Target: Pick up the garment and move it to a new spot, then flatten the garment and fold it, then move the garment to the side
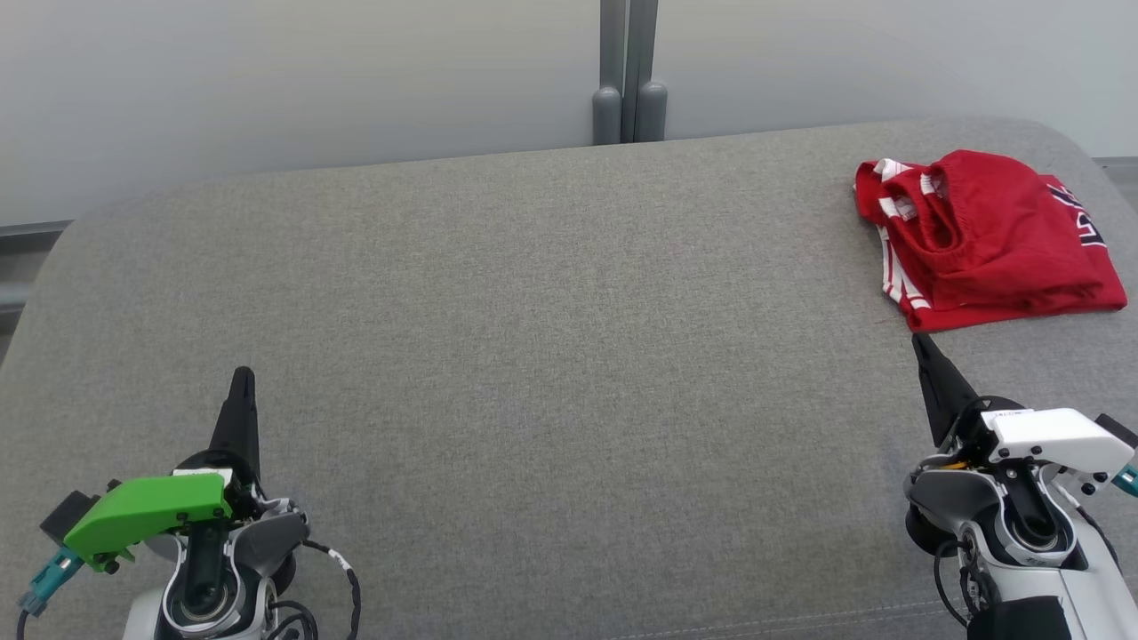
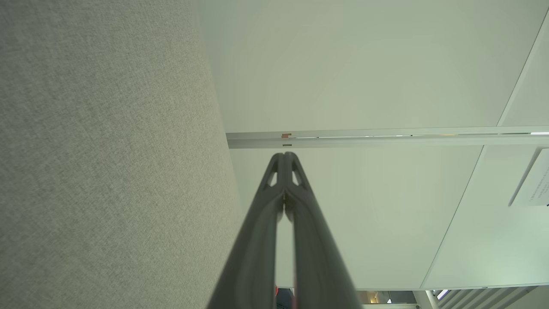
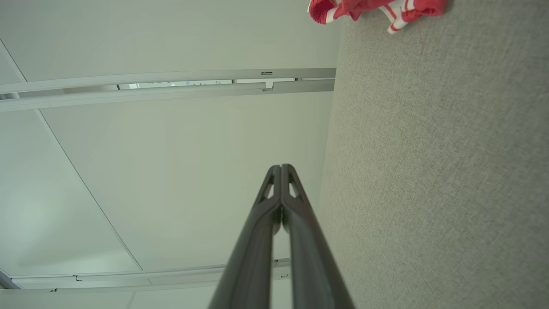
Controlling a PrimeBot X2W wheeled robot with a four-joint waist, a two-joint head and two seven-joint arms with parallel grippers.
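Two pincers in shot, and both are pressed together with nothing between them. The left pincer (image 1: pixel 242 380) sits at the near left over the grey fabric surface (image 1: pixel 533 356), its dark fingers pointing away towards the far wall, a green cover (image 1: pixel 147 511) on its wrist. In the left wrist view that pincer (image 2: pixel 285 156) has its tips meeting, with just a thin slit of daylight lower down the fingers, and it is carrying nothing. It does not touch the cloth of the surface (image 2: pixel 107 150) beside it.

Over to the right: the right pincer (image 1: pixel 920 348), white cover (image 1: pixel 1058 440) on its wrist, is at the near right with its tips drawn to a single point and angled slightly left. The right wrist view confirms it, pincer (image 3: pixel 281 168) tips together and empty.

And the red jersey (image 1: pixel 987 240)? It lies at the far right of the surface, folded into a compact bundle, with white-striped trim on its left side and dark lettering showing at its right edge. The right pincer's tip points just short of the jersey's near left corner. From the right wrist, the jersey (image 3: pixel 369 8) sits well ahead of the tips on the surface (image 3: pixel 429 171), apart from them.

Behind it all stands a pale wall with a grey post (image 1: pixel 627 89) at the middle.
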